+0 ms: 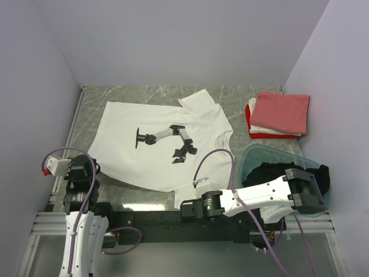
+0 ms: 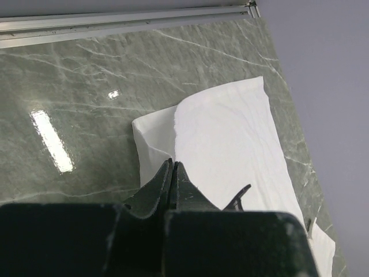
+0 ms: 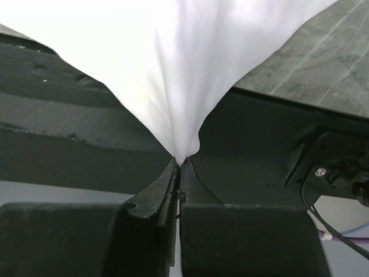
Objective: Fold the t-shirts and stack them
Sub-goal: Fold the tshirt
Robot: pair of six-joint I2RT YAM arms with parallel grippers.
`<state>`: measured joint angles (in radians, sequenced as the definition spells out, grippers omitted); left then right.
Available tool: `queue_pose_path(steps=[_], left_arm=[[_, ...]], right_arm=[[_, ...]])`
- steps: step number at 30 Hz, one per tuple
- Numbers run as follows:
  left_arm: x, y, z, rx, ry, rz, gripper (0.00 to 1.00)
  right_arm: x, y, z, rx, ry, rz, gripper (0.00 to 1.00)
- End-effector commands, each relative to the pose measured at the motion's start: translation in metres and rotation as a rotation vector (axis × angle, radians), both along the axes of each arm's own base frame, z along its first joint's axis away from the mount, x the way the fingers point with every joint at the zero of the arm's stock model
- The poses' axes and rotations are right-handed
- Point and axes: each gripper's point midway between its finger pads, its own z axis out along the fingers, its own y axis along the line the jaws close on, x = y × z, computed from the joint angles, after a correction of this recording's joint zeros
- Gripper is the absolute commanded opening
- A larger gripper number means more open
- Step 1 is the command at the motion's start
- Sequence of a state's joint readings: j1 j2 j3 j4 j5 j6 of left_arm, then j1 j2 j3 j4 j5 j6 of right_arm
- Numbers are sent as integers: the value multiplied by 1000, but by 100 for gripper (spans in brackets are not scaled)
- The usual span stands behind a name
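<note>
White t-shirt [image 1: 161, 144] with the dark graphic lies spread flat on the marble table [image 1: 144, 95], just left of the teal tub [image 1: 253, 158]. Your right gripper [image 3: 179, 164] is clenched on the shirt's near hem, close to the tub's near-left corner, and the cloth tents up from the jaws. Your left gripper [image 2: 172, 167] is pressed shut on the cloth, by the shirt's edge farthest from the tub. You look to be starting a fold, so lift the pinched hem only a little. Carry it over slowly so the layer beneath doesn't drag. The salmon-pink shirt [image 1: 281, 111] tops the folded stack beyond the tub; a black shirt [image 1: 277, 170] waits inside it.
</note>
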<state>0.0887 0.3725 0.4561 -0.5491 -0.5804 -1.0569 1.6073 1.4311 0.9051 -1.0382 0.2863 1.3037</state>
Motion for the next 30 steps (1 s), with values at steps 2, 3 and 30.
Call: queue_pose_path(steps=[2, 3, 30], left_arm=[[-8, 2, 26, 18, -56, 8, 1], [-9, 2, 28, 18, -64, 9, 1], [97, -20, 3, 42, 138, -254, 1]], right_arm=[[4, 0, 20, 4, -40, -29, 0], [4, 0, 25, 11, -44, -30, 0], [210, 4, 63, 88, -296, -80, 0]])
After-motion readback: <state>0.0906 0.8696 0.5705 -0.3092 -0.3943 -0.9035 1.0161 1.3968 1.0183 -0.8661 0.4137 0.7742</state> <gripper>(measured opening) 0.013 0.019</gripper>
